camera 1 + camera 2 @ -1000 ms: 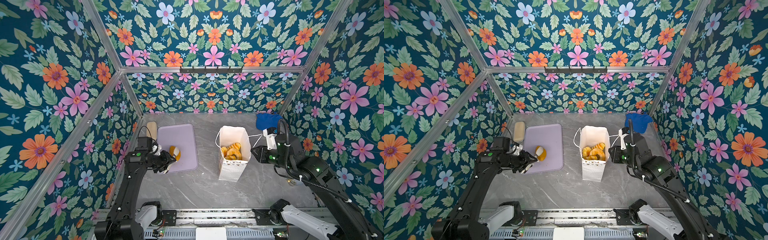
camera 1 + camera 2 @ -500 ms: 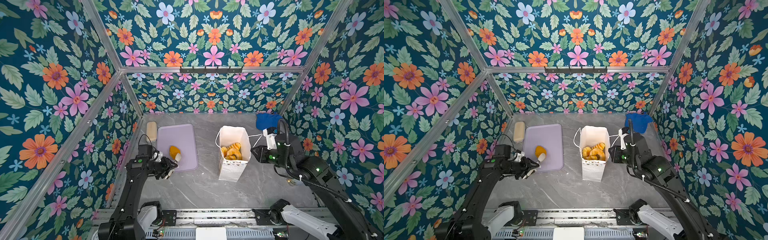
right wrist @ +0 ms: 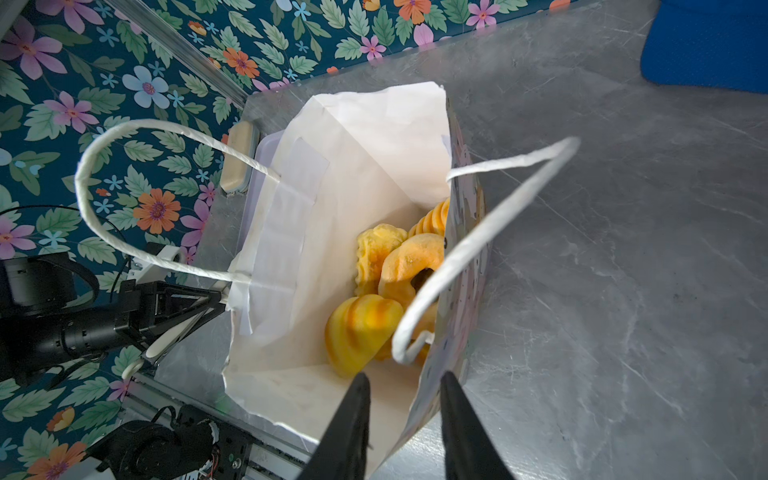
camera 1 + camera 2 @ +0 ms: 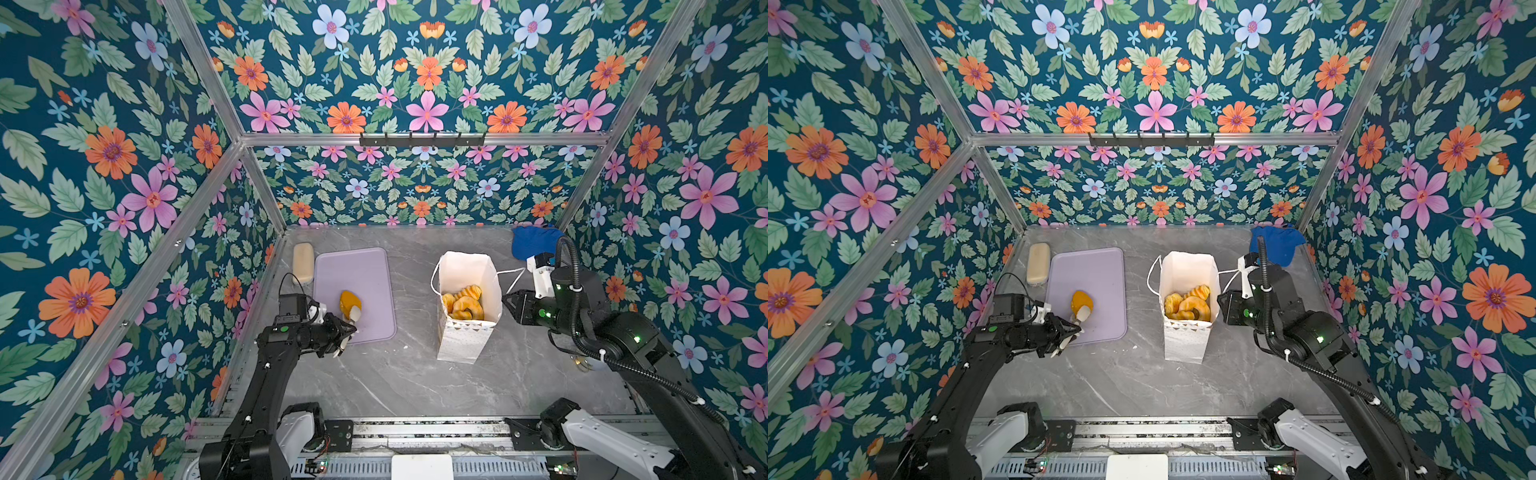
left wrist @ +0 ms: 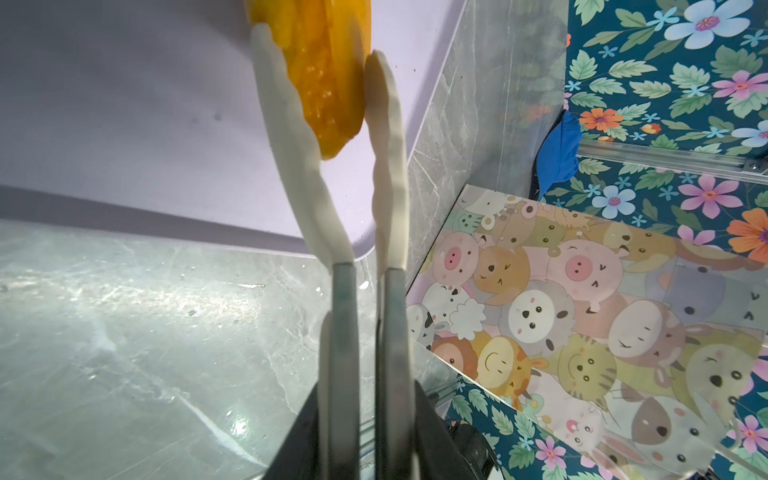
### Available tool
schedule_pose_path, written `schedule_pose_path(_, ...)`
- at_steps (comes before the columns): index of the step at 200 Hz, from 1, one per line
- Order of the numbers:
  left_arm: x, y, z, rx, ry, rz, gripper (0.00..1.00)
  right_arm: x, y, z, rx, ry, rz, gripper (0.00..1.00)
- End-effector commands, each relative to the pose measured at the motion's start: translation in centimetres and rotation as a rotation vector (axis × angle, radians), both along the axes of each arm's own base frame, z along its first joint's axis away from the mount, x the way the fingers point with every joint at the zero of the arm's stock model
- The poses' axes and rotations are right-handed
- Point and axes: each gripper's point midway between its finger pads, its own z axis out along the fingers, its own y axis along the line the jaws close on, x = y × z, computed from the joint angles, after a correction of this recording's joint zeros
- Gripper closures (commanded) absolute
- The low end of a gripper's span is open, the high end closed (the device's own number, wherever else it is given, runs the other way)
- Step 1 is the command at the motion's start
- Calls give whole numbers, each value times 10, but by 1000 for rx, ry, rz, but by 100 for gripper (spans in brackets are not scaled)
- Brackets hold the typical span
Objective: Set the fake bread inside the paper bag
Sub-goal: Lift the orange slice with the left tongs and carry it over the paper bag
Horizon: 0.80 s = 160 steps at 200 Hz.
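Fake bread (image 3: 361, 328) is piled inside the upright paper bag (image 4: 461, 349) at mid-bench. One more piece, an orange bun (image 4: 347, 300), sits on the lavender tray (image 4: 365, 270) near its front left corner. The white fingers (image 5: 291, 124) of the left gripper (image 5: 318, 43) pinch it. The right gripper (image 3: 404, 376), jaws apart, straddles the rim of the bag's right-hand wall.

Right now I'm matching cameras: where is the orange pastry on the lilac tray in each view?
Both top views: orange pastry on the lilac tray, left of the paper bag.
Left wrist: orange pastry between the left gripper's jaws.
Right wrist: not in it.
Shared landmark: the blue cap, in all four.
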Motion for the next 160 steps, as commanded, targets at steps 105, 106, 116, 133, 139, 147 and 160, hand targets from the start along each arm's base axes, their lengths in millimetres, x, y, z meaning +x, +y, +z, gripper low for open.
schedule_pose_path(105,28,11,63,115,-193,-38,100,3,-4,0,-21,-3,-17,69)
schedule_pose_path(106,28,11,64,118,-196,-39,100,3,-3,0,-21,-3,-16,69)
schedule_pose_path(116,30,11,73,138,-213,-58,100,4,-2,-1,-20,0,-15,68)
schedule_pose_path(133,34,9,91,171,-259,-89,100,7,1,-1,-14,7,-13,62)
schedule_pose_path(139,36,8,97,189,-275,-96,100,7,2,-1,-11,10,-11,61)
schedule_pose_path(147,39,6,107,208,-300,-105,100,9,3,-1,-8,13,-14,59)
schedule_pose_path(160,44,-1,122,228,-342,-129,100,10,5,-1,-1,17,-13,57)
